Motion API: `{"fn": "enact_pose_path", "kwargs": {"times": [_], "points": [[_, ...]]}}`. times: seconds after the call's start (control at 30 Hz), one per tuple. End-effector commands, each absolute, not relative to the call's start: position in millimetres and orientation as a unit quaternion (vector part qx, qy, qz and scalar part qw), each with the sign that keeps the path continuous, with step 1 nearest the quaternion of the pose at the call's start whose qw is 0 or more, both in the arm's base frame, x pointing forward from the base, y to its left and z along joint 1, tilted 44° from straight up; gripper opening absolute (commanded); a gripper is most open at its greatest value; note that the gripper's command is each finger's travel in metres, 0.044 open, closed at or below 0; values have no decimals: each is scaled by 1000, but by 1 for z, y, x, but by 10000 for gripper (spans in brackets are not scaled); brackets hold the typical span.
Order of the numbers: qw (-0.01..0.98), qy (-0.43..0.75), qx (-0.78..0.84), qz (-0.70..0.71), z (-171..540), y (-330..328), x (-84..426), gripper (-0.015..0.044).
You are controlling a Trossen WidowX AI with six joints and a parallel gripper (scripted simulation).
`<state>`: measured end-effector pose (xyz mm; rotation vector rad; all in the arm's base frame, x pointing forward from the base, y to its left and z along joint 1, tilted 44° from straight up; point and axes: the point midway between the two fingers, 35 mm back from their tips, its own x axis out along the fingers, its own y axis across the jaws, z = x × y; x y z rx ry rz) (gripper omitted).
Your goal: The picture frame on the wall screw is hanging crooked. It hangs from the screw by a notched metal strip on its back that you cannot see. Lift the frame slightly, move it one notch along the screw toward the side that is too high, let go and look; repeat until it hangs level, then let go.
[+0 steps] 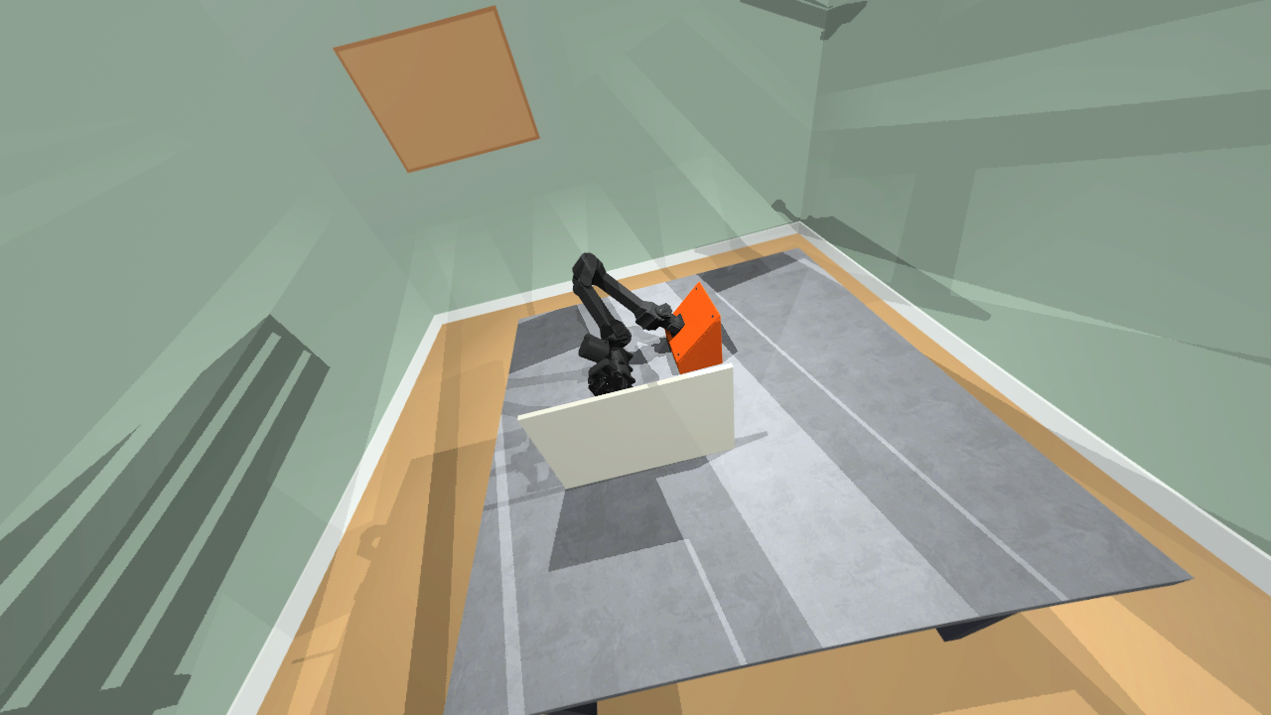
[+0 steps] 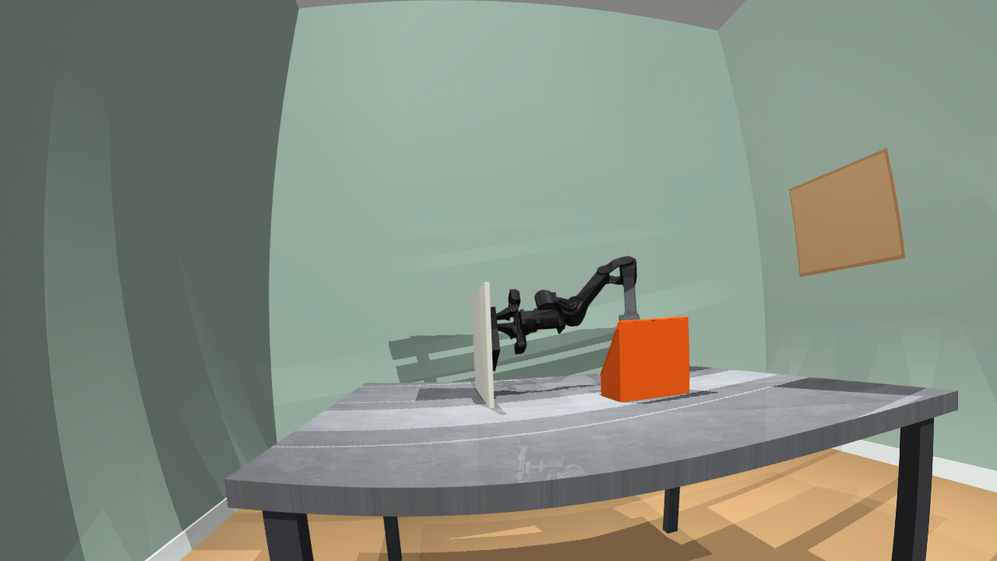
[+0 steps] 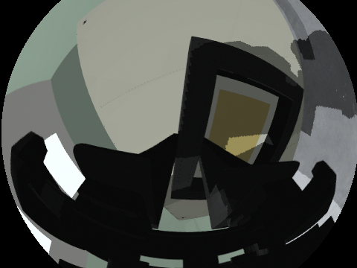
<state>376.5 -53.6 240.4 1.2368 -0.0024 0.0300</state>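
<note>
The picture frame (image 3: pixel 198 80) (image 2: pixel 495 343) has a black border around an ochre picture (image 3: pixel 238 115). It hangs on the arm's side of a cream wall panel (image 1: pixel 631 426) (image 2: pixel 481 334) (image 3: pixel 139 55) that stands upright on the table. In the wrist view the frame looks slanted against the panel. The screw and the notched strip are hidden behind the frame. My gripper (image 3: pixel 187 139) (image 2: pixel 502 325) is shut on the frame's upper edge, one finger on each side of the border. In the top view the panel hides the frame, and only the wrist (image 1: pixel 611 377) shows above it.
An orange wedge-shaped block (image 1: pixel 697 333) (image 2: pixel 648 355) stands on the grey table (image 1: pixel 889 462) (image 2: pixel 558 453) behind the panel, beside the arm's base. A brown board (image 1: pixel 440 88) (image 2: pixel 847 213) hangs on the room wall.
</note>
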Motion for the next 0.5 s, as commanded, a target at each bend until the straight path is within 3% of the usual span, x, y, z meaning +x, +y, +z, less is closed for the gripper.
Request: {"fn": "enact_pose_path", "kwargs": {"times": [0.0,0.47], "points": [[817,-5,576,22,247,-51,376,0],[817,-5,576,22,247,-51,376,0]]}}
